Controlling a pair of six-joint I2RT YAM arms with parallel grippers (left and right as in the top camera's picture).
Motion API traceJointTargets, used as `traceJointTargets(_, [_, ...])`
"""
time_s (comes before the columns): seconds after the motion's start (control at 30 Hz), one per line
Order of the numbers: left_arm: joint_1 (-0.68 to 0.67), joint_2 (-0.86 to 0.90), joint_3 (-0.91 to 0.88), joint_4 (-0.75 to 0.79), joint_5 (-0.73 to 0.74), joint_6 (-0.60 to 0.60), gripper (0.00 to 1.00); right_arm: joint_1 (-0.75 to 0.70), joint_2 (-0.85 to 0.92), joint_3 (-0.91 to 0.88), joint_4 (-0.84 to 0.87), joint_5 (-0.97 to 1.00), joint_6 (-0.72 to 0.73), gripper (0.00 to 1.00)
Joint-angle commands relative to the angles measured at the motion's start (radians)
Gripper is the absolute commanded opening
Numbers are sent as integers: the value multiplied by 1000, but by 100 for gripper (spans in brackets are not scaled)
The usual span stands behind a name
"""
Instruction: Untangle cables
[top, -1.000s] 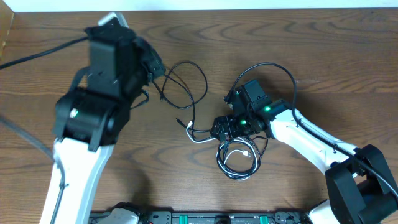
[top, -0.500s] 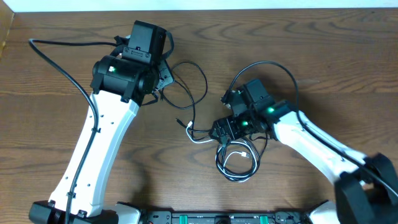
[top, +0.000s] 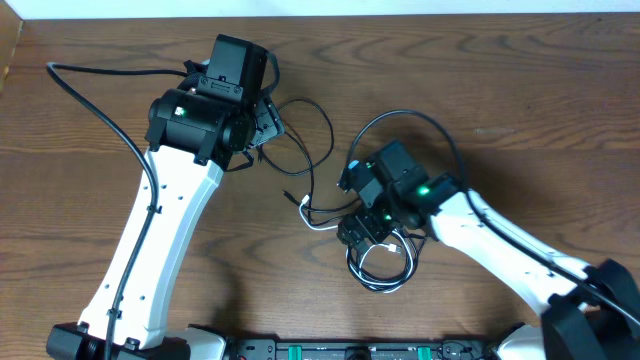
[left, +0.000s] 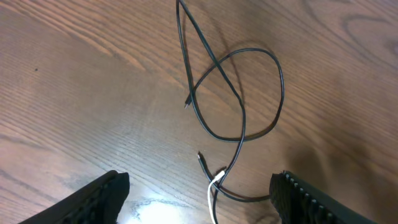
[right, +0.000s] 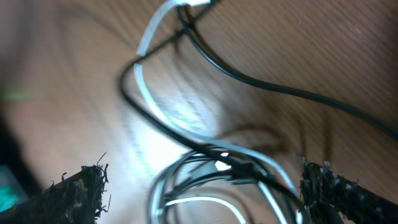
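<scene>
The cables lie in the middle of the table. A thin black cable (top: 318, 128) forms a loop, seen in the left wrist view as crossed loops (left: 244, 93). A white cable (top: 322, 224) runs from it into a small coil of black and white cable (top: 384, 268). My left gripper (top: 268, 126) hangs open left of the loop, nothing between its fingers (left: 102, 198). My right gripper (top: 358, 222) stands open over the coil's upper edge; the coil (right: 217, 168) lies between its fingers (right: 78, 193), blurred.
A thick black arm cable (top: 95, 68) arcs across the back left of the wooden table (top: 520, 90). A black rail with green parts (top: 320, 350) runs along the front edge. A long black cable loop (top: 420, 118) arches behind the right gripper.
The left arm has dropped and stretched out toward the black loop, and its jaws have opened. The right gripper has moved only slightly, staying open.
</scene>
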Motion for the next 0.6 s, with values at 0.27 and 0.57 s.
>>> traceJointTargets(0.27, [3, -5, 11, -14, -9, 6, 80, 39, 92, 10, 56, 258, -8, 25])
traceJointTargets(0.57, [3, -5, 11, -14, -9, 6, 80, 39, -22, 88, 68, 354, 171, 1])
